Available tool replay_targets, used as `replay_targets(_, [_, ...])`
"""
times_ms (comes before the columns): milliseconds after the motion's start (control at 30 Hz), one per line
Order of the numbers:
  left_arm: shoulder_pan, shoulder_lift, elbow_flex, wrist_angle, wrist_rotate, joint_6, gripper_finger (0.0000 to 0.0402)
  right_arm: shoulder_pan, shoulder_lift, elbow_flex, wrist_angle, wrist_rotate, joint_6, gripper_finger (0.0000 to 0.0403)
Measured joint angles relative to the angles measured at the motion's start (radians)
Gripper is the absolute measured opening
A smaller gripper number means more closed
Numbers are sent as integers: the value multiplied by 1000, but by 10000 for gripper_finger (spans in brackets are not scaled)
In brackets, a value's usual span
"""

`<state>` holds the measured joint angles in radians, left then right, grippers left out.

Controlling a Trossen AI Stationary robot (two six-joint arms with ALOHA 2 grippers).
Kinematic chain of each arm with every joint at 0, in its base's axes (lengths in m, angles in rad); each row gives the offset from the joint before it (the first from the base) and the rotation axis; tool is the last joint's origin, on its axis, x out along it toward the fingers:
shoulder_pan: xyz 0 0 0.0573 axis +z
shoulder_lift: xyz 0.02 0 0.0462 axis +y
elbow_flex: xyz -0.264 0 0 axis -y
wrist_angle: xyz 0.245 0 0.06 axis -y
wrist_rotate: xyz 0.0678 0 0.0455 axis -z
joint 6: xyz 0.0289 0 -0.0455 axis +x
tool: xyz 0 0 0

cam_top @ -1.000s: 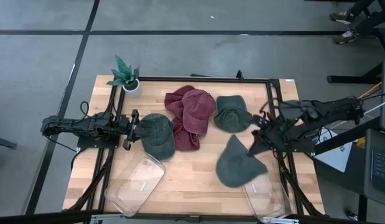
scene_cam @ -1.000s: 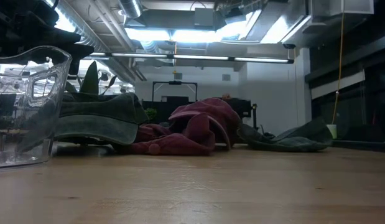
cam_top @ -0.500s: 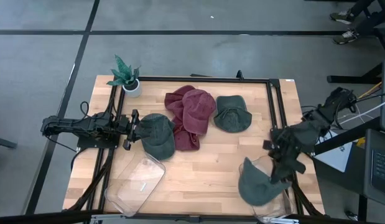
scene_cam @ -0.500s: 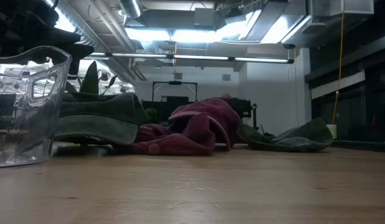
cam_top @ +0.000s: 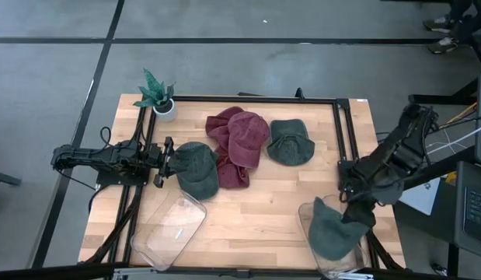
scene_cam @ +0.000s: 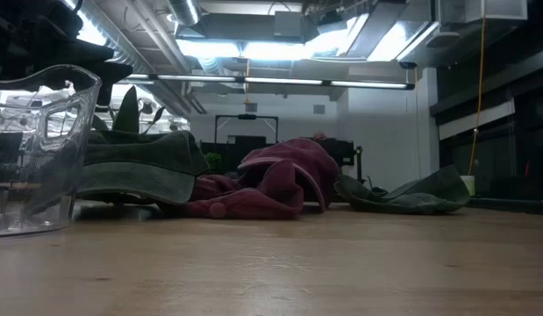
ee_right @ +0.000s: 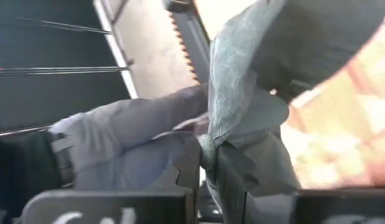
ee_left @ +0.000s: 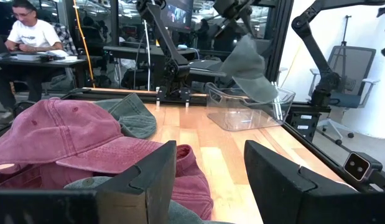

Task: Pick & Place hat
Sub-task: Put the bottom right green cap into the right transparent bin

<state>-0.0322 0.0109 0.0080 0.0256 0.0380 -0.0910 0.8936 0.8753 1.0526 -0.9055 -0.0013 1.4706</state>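
Our right end effector [cam_top: 357, 215] pinches the grey-green cloth cap [cam_top: 333, 229] over the clear plastic bin [cam_top: 311, 236]; release remains.

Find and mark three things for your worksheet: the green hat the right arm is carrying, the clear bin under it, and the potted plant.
green hat [cam_top: 331, 230], high view, on the crown.
clear bin [cam_top: 306, 212], high view, on its near-left rim.
potted plant [cam_top: 157, 92], high view, on the leaves.

A robotics lab: a framed wooden worktop [cam_top: 248, 206] on grey concrete floor [cam_top: 248, 66], exposed ceiling ducts [scene_cam: 280, 26] and strip lights, further robot arms [ee_left: 307, 31], a person [ee_left: 30, 31] at a desk.
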Motion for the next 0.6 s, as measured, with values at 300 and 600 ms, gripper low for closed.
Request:
replay_targets(300, [0, 0, 0, 0, 0, 0, 185, 89, -8, -2, -123, 21, 124, 34])
replay_targets(600, [0, 0, 0, 0, 0, 0, 185, 94, 19, -66, -40, 136, 233, 34])
